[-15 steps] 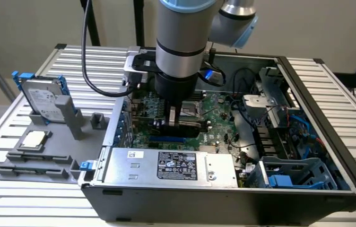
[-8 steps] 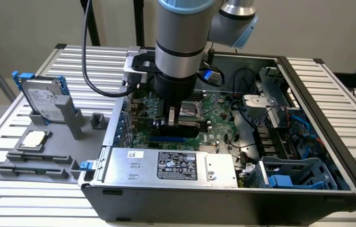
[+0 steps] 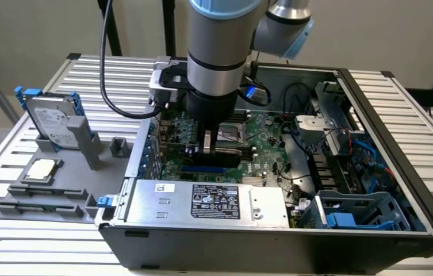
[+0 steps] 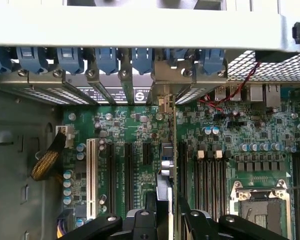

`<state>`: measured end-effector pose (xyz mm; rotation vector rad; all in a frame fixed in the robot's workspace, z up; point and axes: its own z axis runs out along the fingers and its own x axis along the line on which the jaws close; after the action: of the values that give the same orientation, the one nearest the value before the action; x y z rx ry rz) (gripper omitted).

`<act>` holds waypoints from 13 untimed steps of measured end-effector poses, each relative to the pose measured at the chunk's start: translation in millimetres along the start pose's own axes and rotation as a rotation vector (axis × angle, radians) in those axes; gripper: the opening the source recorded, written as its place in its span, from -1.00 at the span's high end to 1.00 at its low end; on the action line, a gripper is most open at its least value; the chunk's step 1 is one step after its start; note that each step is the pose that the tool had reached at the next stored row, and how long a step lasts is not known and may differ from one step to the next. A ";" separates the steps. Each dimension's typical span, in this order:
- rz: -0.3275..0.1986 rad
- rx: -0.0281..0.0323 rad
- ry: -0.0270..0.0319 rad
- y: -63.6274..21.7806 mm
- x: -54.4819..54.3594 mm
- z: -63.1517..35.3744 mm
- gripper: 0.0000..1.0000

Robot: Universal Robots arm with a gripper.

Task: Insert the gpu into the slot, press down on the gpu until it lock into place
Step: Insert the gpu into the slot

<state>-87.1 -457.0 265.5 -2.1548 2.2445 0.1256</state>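
Observation:
The gpu [image 3: 218,154] is a thin black card standing on edge inside the open computer case. My gripper [image 3: 214,148] reaches straight down from the arm and is shut on the card's upper edge. Just below the card, along its front side, runs the bright-blue slot [image 3: 204,171]. In the wrist view the gpu [image 4: 167,165] shows edge-on, running from the fingertips [image 4: 152,212] out to its metal bracket [image 4: 165,102] at the case's rear wall. My gripper [image 4: 167,215] has one finger on each side of the card. Whether the card sits fully in the slot cannot be told.
A grey labelled power-supply box [image 3: 209,201] lies in front of the card. The CPU socket [image 4: 260,210], black memory slots [image 4: 207,175] and a white slot [image 4: 91,175] flank it. A blue drive cage [image 3: 354,213] and cables fill the case's right. A hard drive [image 3: 51,121] and parts tray [image 3: 43,192] sit outside.

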 end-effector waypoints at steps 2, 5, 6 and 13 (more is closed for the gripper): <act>0.000 0.0001 -0.0001 0.1 0.1 1.0 0.47; 0.000 0.0000 0.0000 0.0 0.2 3.7 0.47; 0.000 0.0000 -0.0001 -0.1 0.3 4.4 0.47; 0.001 -0.0086 0.0003 -0.2 0.5 7.2 0.47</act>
<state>-87.2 -456.9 258.3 -2.1585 2.2490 0.1351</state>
